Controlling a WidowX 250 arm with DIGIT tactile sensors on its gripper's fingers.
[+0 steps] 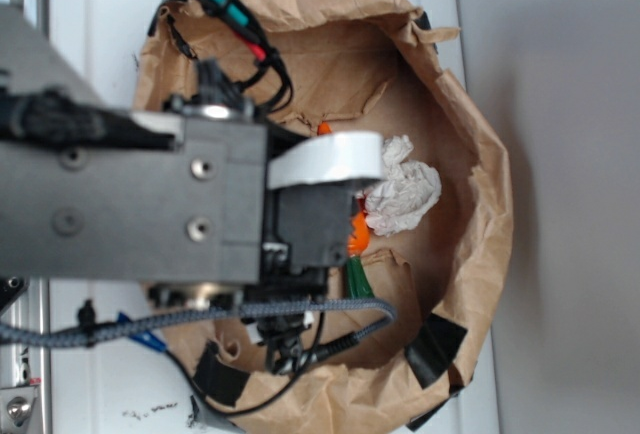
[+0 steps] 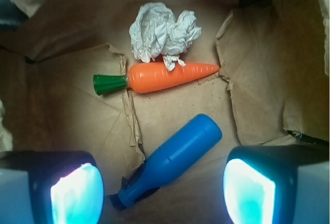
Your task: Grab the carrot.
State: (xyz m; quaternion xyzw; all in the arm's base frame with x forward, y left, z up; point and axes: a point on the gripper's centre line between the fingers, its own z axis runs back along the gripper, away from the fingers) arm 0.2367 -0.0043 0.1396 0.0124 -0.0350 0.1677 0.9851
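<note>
A white tabletop [image 1: 100,14] carried a crumpled brown paper bag [image 1: 480,254], its mouth open upward; in the exterior view the arm hid most of it, with only orange bits of the carrot [image 1: 356,236] and its green stem showing near a crumpled white paper wad [image 1: 402,198]. In the wrist view the gripper [image 2: 164,192] stood open above 3 things on the bag's floor: the small orange plastic toy carrot, the wad touching it, and a blue plastic bottle [image 2: 175,158] nearer. Judged: approach step; next, move beyond the bottle and descend

Orange carrot [image 2: 170,75] with green stem lies flat, untouched, tip rightward.
</note>
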